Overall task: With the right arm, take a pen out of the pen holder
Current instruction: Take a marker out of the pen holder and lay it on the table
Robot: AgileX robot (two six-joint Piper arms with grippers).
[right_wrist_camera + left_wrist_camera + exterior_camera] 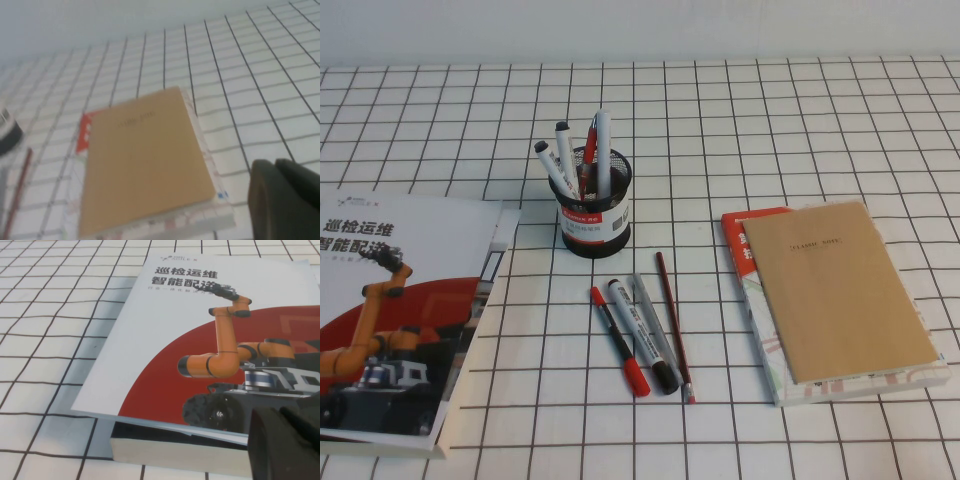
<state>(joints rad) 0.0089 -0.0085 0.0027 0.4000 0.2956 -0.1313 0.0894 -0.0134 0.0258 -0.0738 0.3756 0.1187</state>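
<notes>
Mid-table, black mesh pen holder [596, 208], pens [603, 150] inside

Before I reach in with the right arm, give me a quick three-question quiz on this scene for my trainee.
1. How many writing tools lie loose in front of the pen holder?
2. True or false: the right gripper, shut near the brown notebook, already holds a pen.
3. The left gripper hangs over: A) the pen holder; B) the robot-cover book; C) the brown notebook.
Key: 1 four: red pen, black marker, grey pen, pencil. 2 false. 3 B.
</notes>
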